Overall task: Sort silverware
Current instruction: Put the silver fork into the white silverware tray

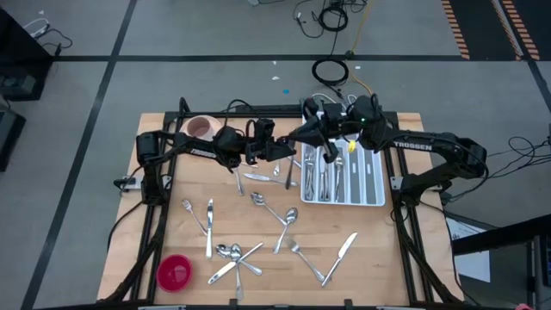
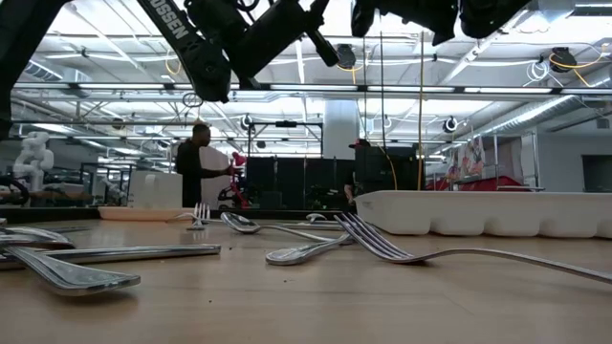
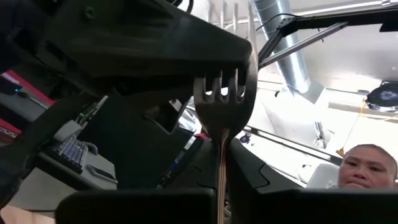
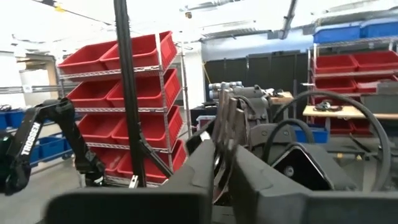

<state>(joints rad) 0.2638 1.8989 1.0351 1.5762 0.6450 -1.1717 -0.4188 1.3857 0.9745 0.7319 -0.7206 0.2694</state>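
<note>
Steel fork [image 3: 222,93] passed mid-air above the worktop [image 1: 370,250]; left gripper [image 1: 288,146] and right gripper [image 1: 307,132] jaws both clamped it, apparently for handover.

Fork [image 3: 222,93] handle cut off at left wrist view's lower edge, middle of the tines hidden behind dark arm. Cutlery tray [image 2: 497,212] cropped at low view's right edge; contents hidden behind its wall.

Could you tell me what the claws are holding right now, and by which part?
A fork, passed between them above the table: the left claw pinches its handle, while the right claw has closed on the tine end.
</note>
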